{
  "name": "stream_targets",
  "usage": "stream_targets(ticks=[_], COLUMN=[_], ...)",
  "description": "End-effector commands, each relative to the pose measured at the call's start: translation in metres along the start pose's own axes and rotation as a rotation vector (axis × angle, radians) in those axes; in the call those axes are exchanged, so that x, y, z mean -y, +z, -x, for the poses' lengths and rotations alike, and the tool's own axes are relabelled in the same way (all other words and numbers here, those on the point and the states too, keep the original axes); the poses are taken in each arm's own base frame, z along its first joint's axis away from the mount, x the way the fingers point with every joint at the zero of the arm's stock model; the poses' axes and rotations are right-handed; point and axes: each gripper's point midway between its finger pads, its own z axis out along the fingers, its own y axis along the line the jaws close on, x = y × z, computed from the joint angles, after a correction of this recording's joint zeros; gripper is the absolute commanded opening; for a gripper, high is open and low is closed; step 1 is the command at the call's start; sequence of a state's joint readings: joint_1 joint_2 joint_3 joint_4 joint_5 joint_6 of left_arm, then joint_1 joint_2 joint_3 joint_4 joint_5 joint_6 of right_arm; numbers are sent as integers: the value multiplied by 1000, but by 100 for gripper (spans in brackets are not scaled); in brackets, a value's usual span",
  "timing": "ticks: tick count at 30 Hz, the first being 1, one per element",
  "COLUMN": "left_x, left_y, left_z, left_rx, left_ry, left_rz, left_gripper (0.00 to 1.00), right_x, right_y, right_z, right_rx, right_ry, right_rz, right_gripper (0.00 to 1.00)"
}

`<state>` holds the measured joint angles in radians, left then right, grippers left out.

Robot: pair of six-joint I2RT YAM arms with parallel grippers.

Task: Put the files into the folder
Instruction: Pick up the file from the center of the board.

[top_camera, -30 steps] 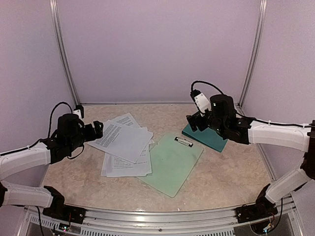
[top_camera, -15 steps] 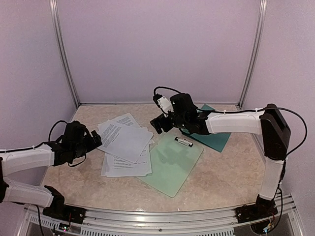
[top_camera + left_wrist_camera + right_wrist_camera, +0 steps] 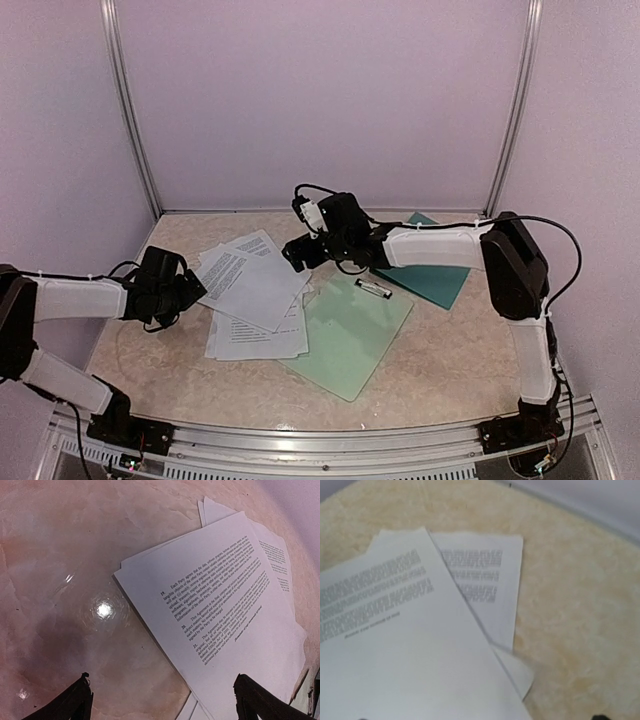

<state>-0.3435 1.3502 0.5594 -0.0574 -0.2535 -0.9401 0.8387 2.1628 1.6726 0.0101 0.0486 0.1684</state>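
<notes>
The files (image 3: 255, 292) lie as a loose fan of white printed sheets on the left middle of the table. My left gripper (image 3: 190, 285) hangs low at their left edge, open. In the left wrist view its dark fingertips (image 3: 252, 700) stand wide apart, one over the top sheet (image 3: 225, 605) and the other over bare table. My right gripper (image 3: 295, 252) hovers open over the far right corner of the sheets (image 3: 395, 655), nothing between its jaws. The dark teal folder (image 3: 432, 283) lies shut at the back right, partly under my right arm.
A pale mint-green clipboard (image 3: 345, 335) with a silver clip (image 3: 372, 288) lies beside the sheets, its left edge under them. The beige marble tabletop (image 3: 450, 345) is walled on three sides, with a metal rail (image 3: 320, 432) along the front.
My right arm has swung left, from above the folder to over the sheets' far corner. My left gripper has dropped lower and nearer the sheets' left edge. Both stay open.
</notes>
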Motion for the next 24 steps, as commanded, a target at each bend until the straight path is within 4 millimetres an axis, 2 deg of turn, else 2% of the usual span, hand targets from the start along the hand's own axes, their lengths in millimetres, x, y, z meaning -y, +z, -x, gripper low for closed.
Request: stream_targets(ticks=[1, 6, 16, 19, 24], left_x=[17, 12, 18, 18, 17], left_y=[3, 14, 27, 30, 33], left_z=[8, 4, -1, -2, -4], left_rx=[-11, -30, -52, -54, -57], left_ry=[-23, -54, -98, -100, -102], left_rz=[-57, -34, -72, -73, -69], left_gripper=[96, 95, 92, 90, 89], right_x=[-4, 3, 19, 24, 29], right_y=[11, 27, 44, 48, 56], right_z=[-14, -33, -61, -72, -78], right_rx=[-48, -89, -136, -161, -155], right_ry=[44, 122, 225, 261, 304], right_rz=[17, 39, 106, 117, 154], right_gripper=[94, 94, 94, 92, 87])
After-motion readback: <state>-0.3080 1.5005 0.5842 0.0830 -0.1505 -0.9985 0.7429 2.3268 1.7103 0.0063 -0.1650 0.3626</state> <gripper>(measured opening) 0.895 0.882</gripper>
